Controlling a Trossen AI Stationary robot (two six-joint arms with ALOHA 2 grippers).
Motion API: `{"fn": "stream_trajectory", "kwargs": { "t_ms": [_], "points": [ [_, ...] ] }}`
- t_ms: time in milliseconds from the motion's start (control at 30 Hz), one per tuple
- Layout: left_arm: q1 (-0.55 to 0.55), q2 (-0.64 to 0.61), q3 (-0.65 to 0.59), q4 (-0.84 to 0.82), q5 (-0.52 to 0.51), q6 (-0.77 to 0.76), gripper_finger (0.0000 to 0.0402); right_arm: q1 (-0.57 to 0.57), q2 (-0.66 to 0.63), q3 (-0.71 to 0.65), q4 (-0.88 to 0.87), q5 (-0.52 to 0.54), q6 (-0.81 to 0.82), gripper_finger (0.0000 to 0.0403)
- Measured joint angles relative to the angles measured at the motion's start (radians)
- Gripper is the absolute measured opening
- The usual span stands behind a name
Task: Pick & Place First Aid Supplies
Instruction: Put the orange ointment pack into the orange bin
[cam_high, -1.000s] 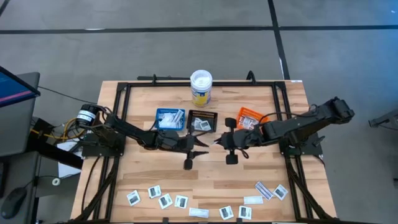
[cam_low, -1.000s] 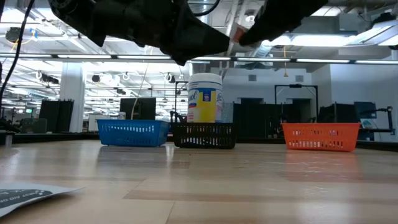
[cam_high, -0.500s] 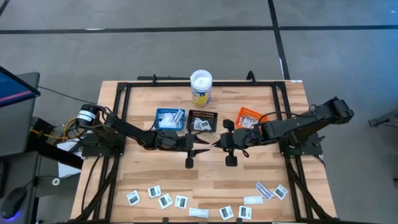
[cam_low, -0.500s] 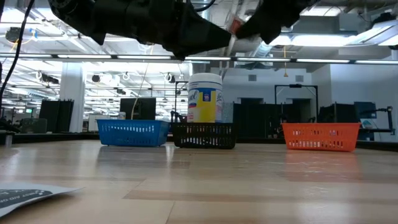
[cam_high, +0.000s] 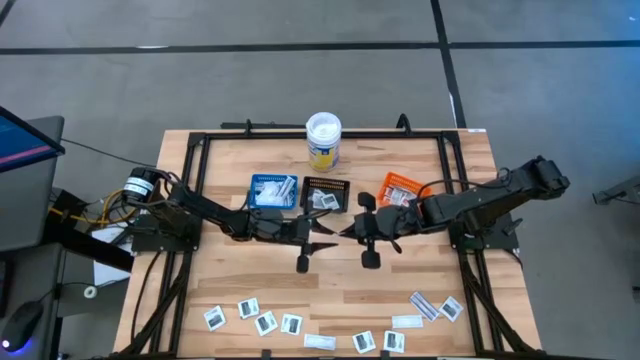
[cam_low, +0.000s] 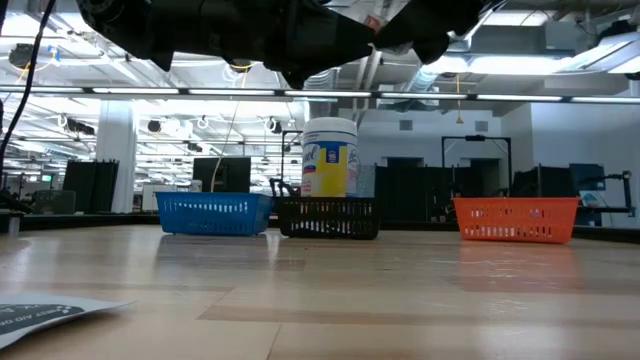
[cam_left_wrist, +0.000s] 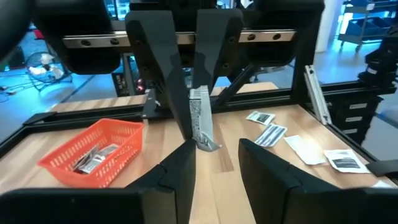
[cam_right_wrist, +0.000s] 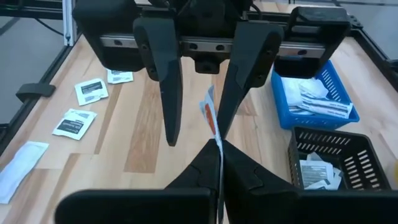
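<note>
- The left gripper (cam_high: 325, 234) hovered over the middle of the desk (cam_high: 240, 280), its jaws spread, nothing held; the other arm's packet sat in the gap between its fingers (cam_right_wrist: 168, 81).
- The right gripper (cam_high: 348, 231) met it nose to nose, clenched on a thin white packet with a red mark (cam_right_wrist: 211, 118), held on edge above the wood.
- Behind them, toward the far edge, stood the blue tray (cam_high: 272, 190), the black tray (cam_high: 327, 193) and the orange tray (cam_high: 398, 189), each already holding packets; the tub (cam_high: 323, 140) stood beyond them.
- More first aid supplies (cam_high: 290, 323) lay scattered along the near edge, with a few narrow strips (cam_high: 428, 305) toward the near right corner.
- This looked like a handover in mid-air.
- Risk: if the right gripper let go before the left one pinched, the packet would fall to the desk.
- Risk: the packet was thin and limp, so closing off-centre could bend it or nip only a corner, and it might slip out on the way to a tray.
- Risk: the fingertips were very near each other; a small misalignment could knock them together.
</note>
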Motion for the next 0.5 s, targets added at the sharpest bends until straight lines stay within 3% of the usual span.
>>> {"fn": "stream_trajectory", "kwargs": {
  "t_ms": [500],
  "points": [
    [-0.001,0.0,0.0,-0.007,-0.052,-0.023,0.0121,0.007,0.0,0.0,-0.001,0.001,-0.012,0.0001]
  ]
}}
